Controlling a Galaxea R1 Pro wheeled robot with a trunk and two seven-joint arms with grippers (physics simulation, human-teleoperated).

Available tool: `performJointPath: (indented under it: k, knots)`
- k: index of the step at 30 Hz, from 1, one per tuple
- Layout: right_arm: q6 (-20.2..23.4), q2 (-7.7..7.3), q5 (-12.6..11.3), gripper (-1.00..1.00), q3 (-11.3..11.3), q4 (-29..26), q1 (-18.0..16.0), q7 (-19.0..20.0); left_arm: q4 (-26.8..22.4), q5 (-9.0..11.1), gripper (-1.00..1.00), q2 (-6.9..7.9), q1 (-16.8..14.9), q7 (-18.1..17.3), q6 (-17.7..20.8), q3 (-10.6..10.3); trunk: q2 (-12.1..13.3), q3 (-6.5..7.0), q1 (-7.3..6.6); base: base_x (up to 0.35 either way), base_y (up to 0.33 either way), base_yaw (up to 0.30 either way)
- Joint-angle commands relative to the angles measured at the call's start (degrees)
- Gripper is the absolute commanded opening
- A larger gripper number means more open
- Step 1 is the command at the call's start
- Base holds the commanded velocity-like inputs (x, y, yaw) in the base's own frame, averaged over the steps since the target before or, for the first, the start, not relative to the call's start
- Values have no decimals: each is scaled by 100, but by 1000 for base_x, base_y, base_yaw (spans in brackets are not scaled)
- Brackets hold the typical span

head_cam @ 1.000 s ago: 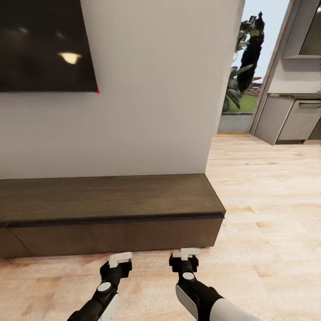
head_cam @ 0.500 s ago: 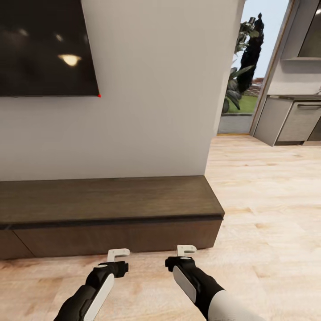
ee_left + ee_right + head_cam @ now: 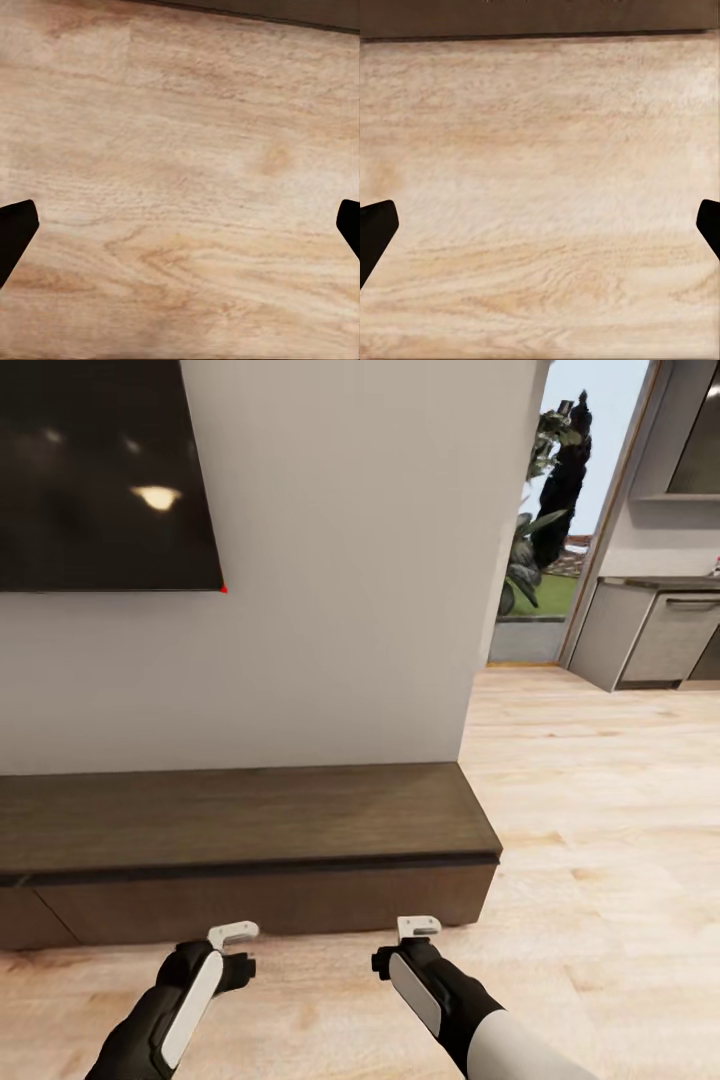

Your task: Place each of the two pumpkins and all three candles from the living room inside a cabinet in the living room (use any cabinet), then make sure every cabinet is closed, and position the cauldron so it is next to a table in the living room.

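Wall: plain white, dark TV mounted on it.
Floor: light wood.
Cabinet: low against the wall, drawers closed.
Left gripper: fingers spread, empty, over floor.
Right gripper: same, just before the cabinet.

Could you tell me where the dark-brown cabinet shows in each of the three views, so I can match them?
Head view: the cabinet runs along the wall, just beyond both grippers.
Left wrist view: a dark strip at one edge.
Right wrist view: a dark band along one edge.
Shared landmark: the pale wood floor meeting the cabinet's base.
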Motion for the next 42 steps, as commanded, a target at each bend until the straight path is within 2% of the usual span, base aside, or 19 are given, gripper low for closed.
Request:
performJointPath:
  k: [1,3,5,6,7,9,10,13,17,21,24,33,42]
  knots:
    - [23,0,-37,100,1,-29,-3,-45,-16,65,100,31,-5,55,82,148,39,13,-24,0,0,0]
    - [42,0,-40,100,-34,-159,1,-46,-38,58,100,159,-13,49,178,349,119,49,-67,0,0,0]
    - [82,0,-46,100,-52,-271,0,-53,-55,82,100,401,-16,41,283,442,200,85,-111,0,0,0]
    - [286,0,-43,100,-72,-347,0,-49,-189,103,100,680,-17,33,582,502,240,103,-133,0,0,0]
    - [322,0,-43,100,-75,-357,0,-48,-227,106,100,710,-18,31,638,535,280,121,-155,0,0,0]
    - [372,0,-40,100,-81,-371,0,-47,-282,111,100,747,-18,29,722,871,360,156,-199,0,0,0]
    - [377,0,-39,100,-85,-373,-1,-47,-290,112,100,754,-18,30,739,970,400,174,-221,0,0,0]
    - [384,0,-36,100,-89,-375,-1,-47,-301,112,100,837,-18,25,764,1115,520,228,-287,0,0,0]
    - [386,0,-31,100,-90,-376,-1,-47,-291,126,100,1172,-18,24,769,1229,681,300,-375,0,0,0]
    - [386,0,-36,100,-85,-376,0,-47,-216,124,100,1405,-18,17,760,1515,841,372,-463,-50,0,0]
    - [386,0,-33,100,-82,-374,0,-47,-154,118,100,1463,-18,16,757,1616,962,426,-529,-255,0,20]
    - [386,0,-39,100,-77,-354,-1,-43,-129,106,100,1472,-18,15,748,1649,1323,550,-726,-322,0,140]
    - [388,0,16,100,-47,-336,-1,-56,-129,103,100,1452,-18,20,733,1634,1684,644,-924,-35,0,182]
